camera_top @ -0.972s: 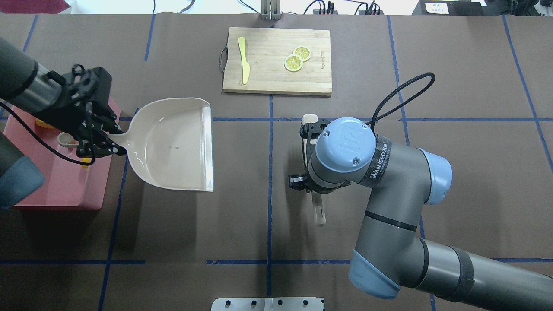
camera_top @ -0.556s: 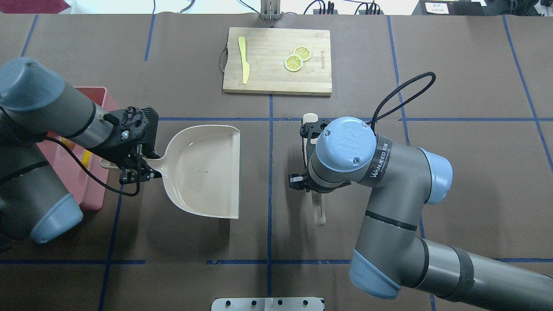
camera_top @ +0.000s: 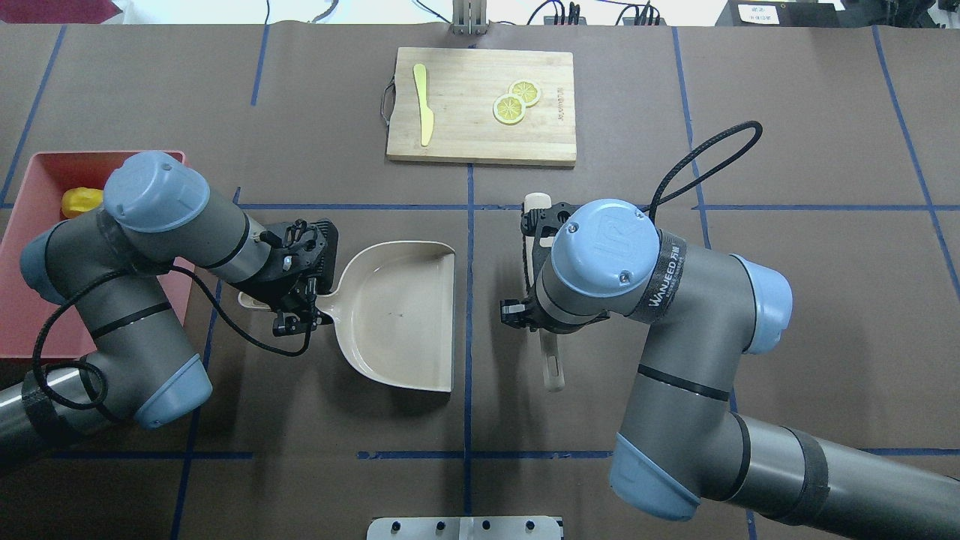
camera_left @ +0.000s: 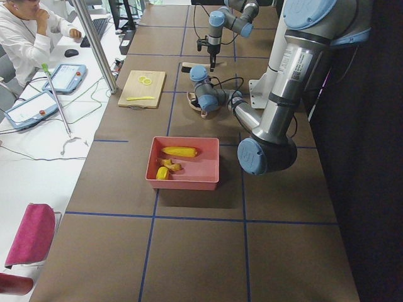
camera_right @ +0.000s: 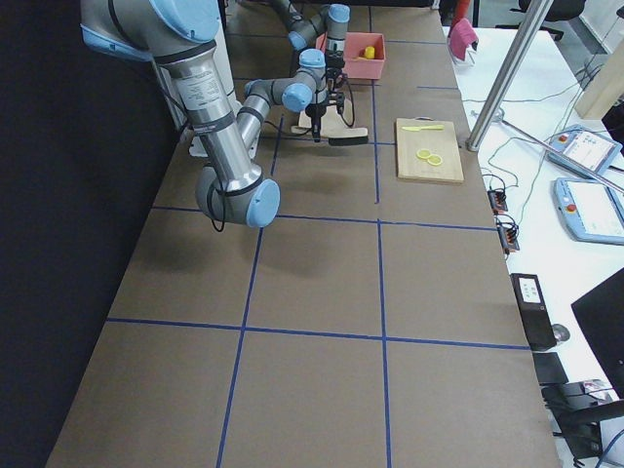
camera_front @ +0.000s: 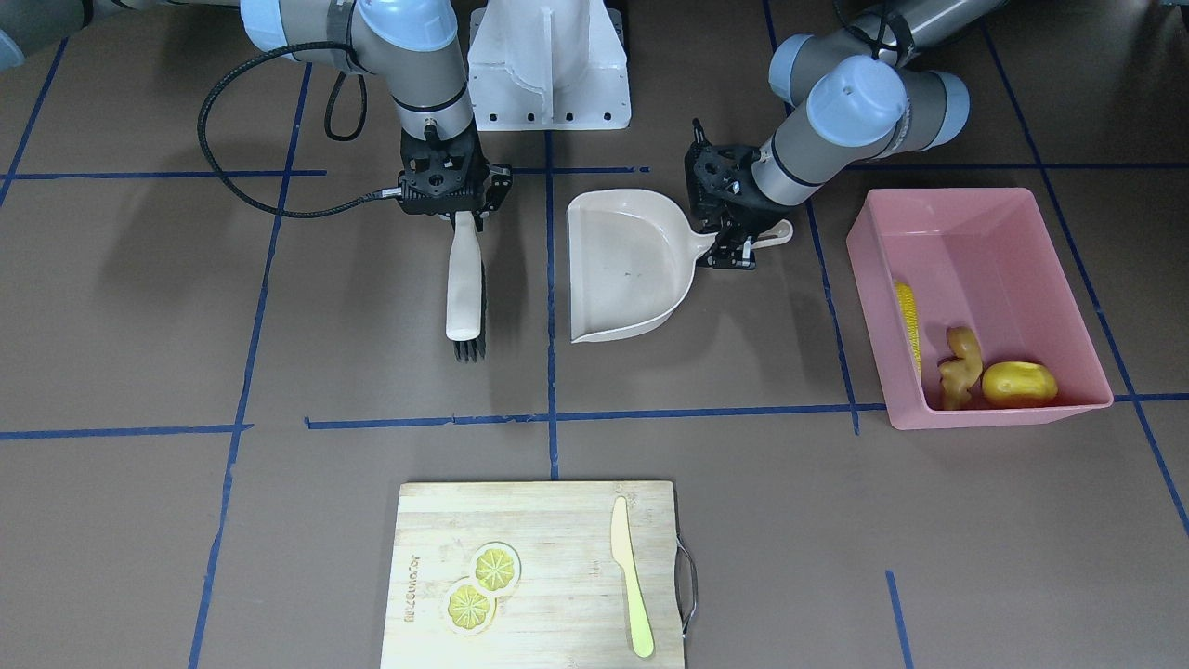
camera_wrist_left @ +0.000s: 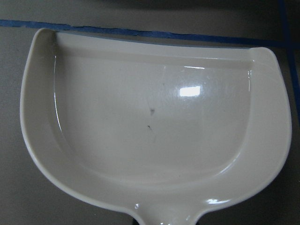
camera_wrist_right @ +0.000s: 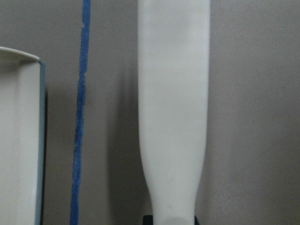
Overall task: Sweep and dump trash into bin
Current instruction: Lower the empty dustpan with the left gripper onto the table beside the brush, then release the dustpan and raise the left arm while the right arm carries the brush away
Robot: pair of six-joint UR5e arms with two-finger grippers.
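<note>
The pink bin (camera_front: 985, 232) holds the trash: a corn cob (camera_front: 908, 321), a tan ginger root (camera_front: 960, 367) and a rounded yellow lump (camera_front: 1019, 384). In the overhead view the bin (camera_top: 90, 154) sits at the far left, partly under my left arm. My left gripper (camera_top: 300, 311) is shut on the handle of the beige dustpan (camera_top: 401, 315), which lies level and empty near the table's middle, right of the bin. My right gripper (camera_front: 455, 209) is shut on the white brush (camera_front: 463, 297), which stands just right of the pan's open edge.
A wooden cutting board (camera_top: 480, 105) at the far middle carries a pale yellow knife (camera_top: 424, 112) and two lemon slices (camera_top: 510, 109). Blue tape lines cross the brown table. A seated person (camera_left: 25, 38) is beyond the table's far side.
My left arm has carried the empty dustpan away from over the bin, rightward to the table's middle. The right arm and brush have barely moved.
</note>
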